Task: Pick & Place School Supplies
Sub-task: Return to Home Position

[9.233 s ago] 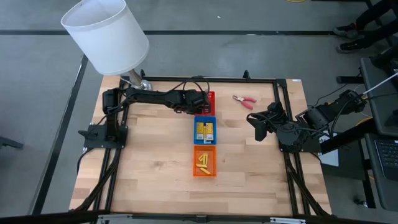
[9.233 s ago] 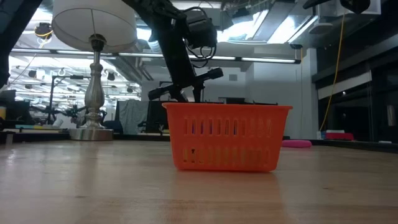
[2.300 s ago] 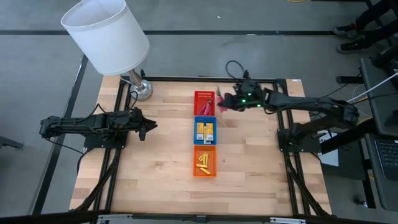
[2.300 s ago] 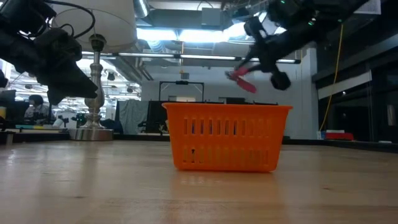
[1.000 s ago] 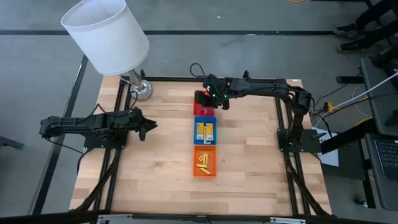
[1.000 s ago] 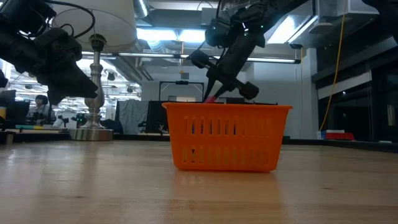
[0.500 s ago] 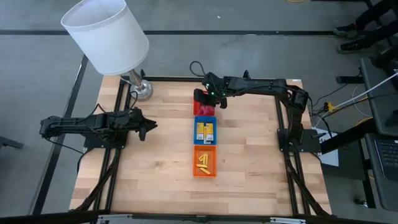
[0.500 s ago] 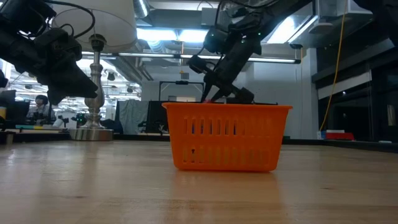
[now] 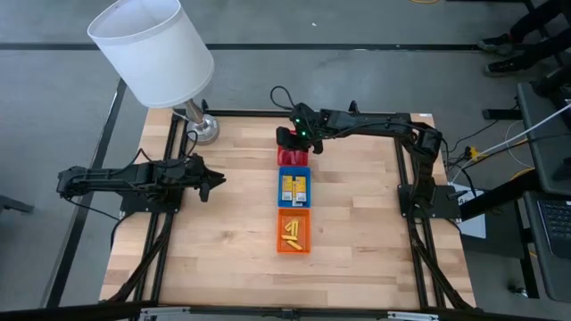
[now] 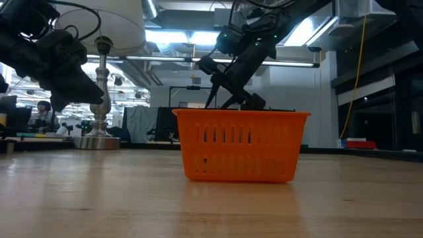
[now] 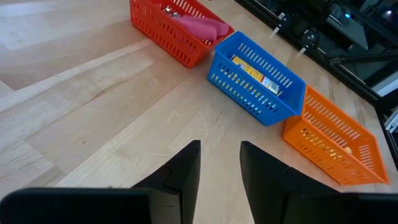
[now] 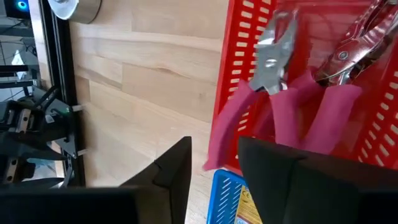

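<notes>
two pliers [image 12: 249,106] lie, handles toward blue tray [image 12: 225,186].

Row down table [image 9: 232,241] centre: far tray [image 11: 163,28] holds plier-like tools [image 12: 292,102], middle tray [image 9: 283,187] packets [image 9: 295,188], near tray [image 9: 280,232] sticks [image 9: 292,235]. Right gripper [image 9: 287,138] over far tray; left gripper [image 9: 214,181] well left of row. Lamp [image 9: 153,49] at far-left corner.
</notes>
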